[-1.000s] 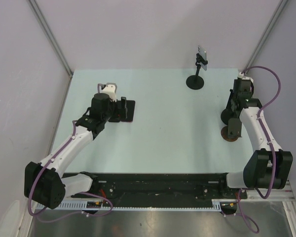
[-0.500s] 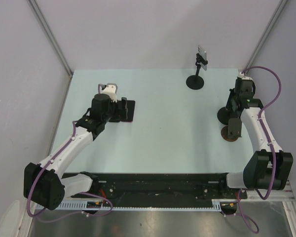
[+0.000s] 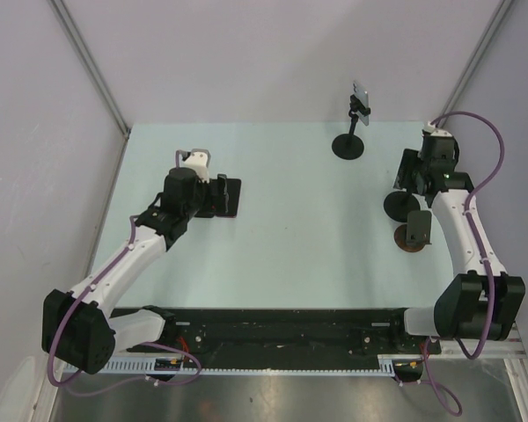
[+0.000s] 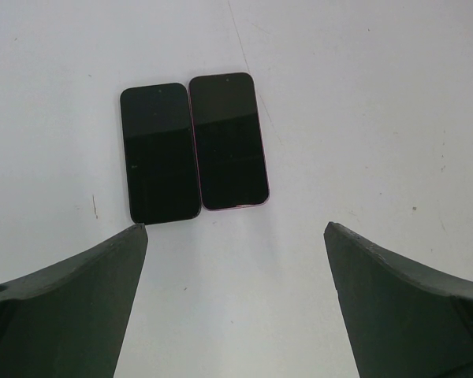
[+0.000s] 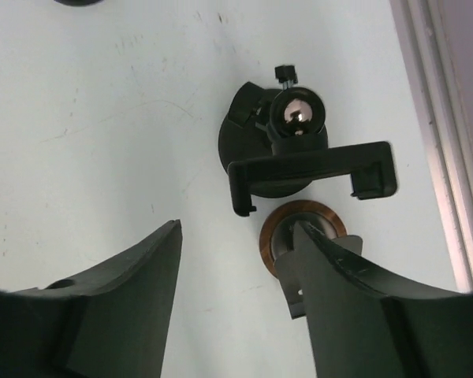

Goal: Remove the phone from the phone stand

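Since the earlier frame, my right gripper (image 5: 236, 228) has shifted slightly toward the far edge, at 3 o'clock on the table (image 3: 290, 237). It is released and empty, above an empty clamp stand (image 5: 299, 169) and a brown-based stand (image 5: 274, 240). At 9 o'clock, the left gripper (image 4: 235, 230) is released above a black handset (image 4: 159, 153) and a pink-edged handset (image 4: 229, 142) lying side by side. The phone (image 3: 361, 94) sits clamped in the phone stand (image 3: 349, 145) at 1 o'clock, far edge, well apart from both grippers.

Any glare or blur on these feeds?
Top external: even light, soft shadows; the mounted phone small but readable. Left wrist: black phone and pink-edged phone sharp, faint reflections on both screens; left fingers blurred. Right wrist: bright glint on the empty holder's ball joint; right fingers out of focus.
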